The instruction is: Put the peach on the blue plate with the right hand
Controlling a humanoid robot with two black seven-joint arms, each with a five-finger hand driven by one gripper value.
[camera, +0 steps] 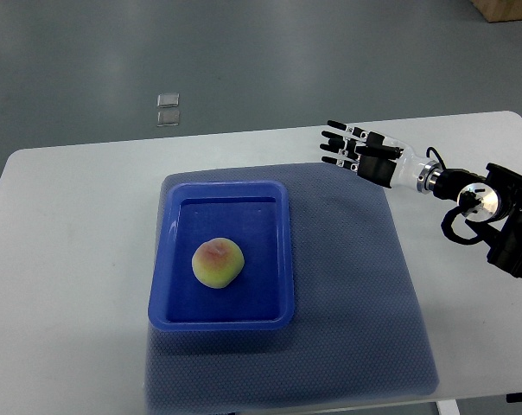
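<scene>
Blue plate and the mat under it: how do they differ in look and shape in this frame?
The blue plate is glossy, bright blue, with raised walls and rounded corners; the mat is flat, duller grey-blue, with a woven texture. The plate holds the peach; the mat's uncovered part carries nothing. The plate covers only the mat's left part. Both are roughly rectangular and rest on the white table.

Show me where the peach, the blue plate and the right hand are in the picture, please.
peach [218, 262]: top view, middle of the fruit.
blue plate [170, 251]: top view, its left rim.
right hand [352, 147]: top view, middle of the hand, fingers spread, holding nothing.
</scene>
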